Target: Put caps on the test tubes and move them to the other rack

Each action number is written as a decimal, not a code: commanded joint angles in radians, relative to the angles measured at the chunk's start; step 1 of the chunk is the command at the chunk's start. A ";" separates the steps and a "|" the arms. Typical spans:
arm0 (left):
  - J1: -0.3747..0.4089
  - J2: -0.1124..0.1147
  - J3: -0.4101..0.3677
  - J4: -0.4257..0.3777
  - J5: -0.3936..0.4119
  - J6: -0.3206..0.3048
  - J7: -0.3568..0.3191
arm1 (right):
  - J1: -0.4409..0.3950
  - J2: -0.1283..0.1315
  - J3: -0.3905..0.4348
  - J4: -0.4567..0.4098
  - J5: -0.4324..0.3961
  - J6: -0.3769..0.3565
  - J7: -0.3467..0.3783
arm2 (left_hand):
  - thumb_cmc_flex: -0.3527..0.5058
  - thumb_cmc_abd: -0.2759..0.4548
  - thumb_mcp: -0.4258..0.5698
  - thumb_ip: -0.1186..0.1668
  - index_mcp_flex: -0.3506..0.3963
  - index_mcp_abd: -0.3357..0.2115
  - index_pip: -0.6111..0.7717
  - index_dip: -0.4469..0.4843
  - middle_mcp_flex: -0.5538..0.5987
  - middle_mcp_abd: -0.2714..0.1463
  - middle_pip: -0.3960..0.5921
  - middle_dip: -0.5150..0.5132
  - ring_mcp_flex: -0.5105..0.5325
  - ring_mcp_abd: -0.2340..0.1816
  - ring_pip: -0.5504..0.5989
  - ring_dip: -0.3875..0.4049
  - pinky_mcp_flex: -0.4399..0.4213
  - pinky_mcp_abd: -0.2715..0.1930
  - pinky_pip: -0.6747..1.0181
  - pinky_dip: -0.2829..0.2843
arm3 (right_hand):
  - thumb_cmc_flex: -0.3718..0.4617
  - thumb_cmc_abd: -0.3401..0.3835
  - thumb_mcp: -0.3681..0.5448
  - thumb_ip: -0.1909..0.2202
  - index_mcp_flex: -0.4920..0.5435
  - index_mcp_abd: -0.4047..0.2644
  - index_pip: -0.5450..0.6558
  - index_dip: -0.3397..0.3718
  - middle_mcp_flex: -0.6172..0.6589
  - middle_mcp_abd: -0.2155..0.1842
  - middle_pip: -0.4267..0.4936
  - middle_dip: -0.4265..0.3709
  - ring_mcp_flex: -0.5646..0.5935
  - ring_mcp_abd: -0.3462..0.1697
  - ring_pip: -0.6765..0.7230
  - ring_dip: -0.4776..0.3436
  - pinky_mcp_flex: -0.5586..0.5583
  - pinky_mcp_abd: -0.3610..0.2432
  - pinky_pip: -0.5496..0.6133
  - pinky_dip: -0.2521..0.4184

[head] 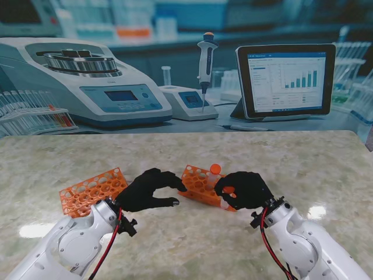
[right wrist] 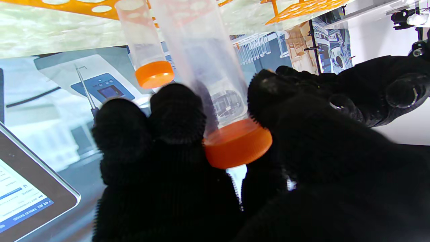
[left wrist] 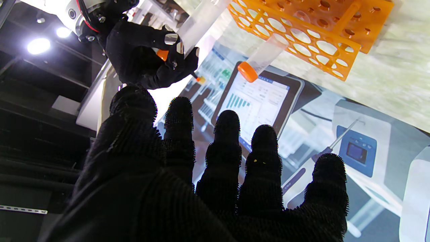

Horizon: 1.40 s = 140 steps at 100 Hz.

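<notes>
Bare table [head: 192, 245] nearer than racks [head: 201, 185]

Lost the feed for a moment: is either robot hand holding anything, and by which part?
The right robot hand holds a capped test tube, fingers around its cap end. The left robot hand holds nothing.

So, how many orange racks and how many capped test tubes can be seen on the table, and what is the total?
Orange racks: 2, one on the left and one in the middle.
Capped test tubes: 2, one standing in the middle rack, one held by the right hand.
Total: 4
</notes>
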<state>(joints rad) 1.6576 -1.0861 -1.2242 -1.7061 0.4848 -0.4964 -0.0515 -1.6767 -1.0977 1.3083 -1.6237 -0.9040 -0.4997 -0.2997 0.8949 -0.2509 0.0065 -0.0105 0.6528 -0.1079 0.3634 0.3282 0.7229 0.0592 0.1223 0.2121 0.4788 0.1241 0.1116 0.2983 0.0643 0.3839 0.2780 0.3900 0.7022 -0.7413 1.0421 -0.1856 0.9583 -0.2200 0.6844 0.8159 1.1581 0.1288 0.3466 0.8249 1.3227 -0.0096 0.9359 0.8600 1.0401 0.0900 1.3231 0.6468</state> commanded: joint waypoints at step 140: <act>-0.004 0.002 0.004 0.006 -0.003 0.004 -0.007 | 0.156 0.003 -0.066 0.174 0.028 0.076 0.031 | -0.007 0.041 -0.012 -0.004 0.011 0.009 -0.023 -0.010 -0.022 -0.004 -0.018 -0.019 -0.032 -0.025 -0.015 -0.013 -0.018 -0.007 -0.051 -0.022 | 0.163 0.157 0.173 0.090 0.028 -0.030 0.046 0.038 0.106 -0.182 0.219 0.053 -0.013 -0.064 -0.037 0.010 -0.005 -0.012 -0.019 0.032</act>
<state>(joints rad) 1.6524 -1.0859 -1.2213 -1.6993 0.4834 -0.4957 -0.0535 -1.5178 -1.0945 1.2501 -1.4790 -0.8731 -0.4337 -0.2663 0.8949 -0.2390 0.0065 -0.0105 0.6530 -0.1079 0.3634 0.3281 0.7229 0.0592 0.1223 0.2121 0.4788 0.1241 0.1116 0.2983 0.0643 0.3839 0.2766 0.3900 0.6707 -0.7280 1.0420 -0.1856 0.9564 -0.2254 0.6735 0.8202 1.1581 0.1288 0.4600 0.8553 1.3196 -0.0121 0.9329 0.8600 1.0311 0.0900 1.3096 0.6581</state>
